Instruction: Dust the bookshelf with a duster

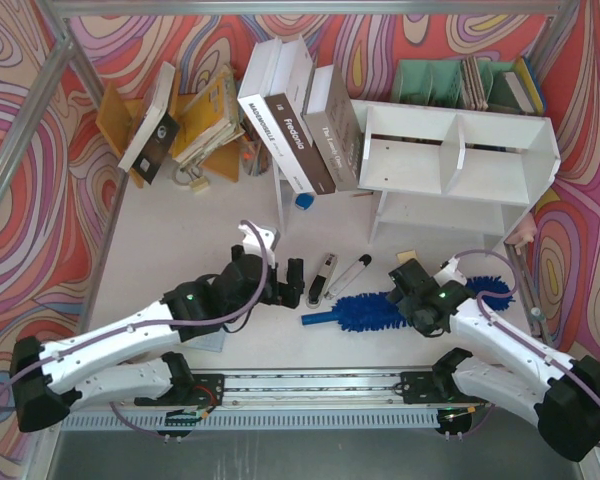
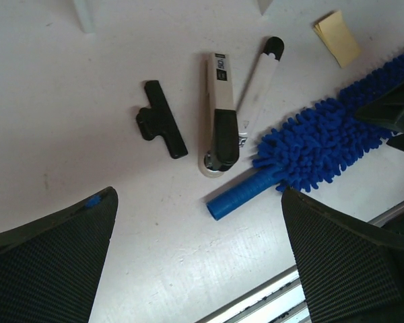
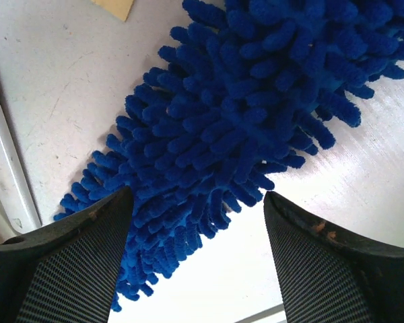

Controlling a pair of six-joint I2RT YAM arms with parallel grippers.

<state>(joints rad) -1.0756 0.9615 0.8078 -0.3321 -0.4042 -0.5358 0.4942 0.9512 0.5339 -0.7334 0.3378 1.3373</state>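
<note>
The fluffy blue duster (image 1: 375, 310) lay flat on the white surface (image 1: 170, 250), near the boxy white wooden bookshelf (image 1: 458, 148). The right tool (image 3: 196, 202) had a black bumpy finger on each side of the soft head; I could not tell if it squeezed. The left tool (image 2: 198, 195) was spread wide, holding nothing.

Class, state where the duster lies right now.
In the top view the duster lies on the table right of centre, in front of the bookshelf, under the right gripper.
</note>
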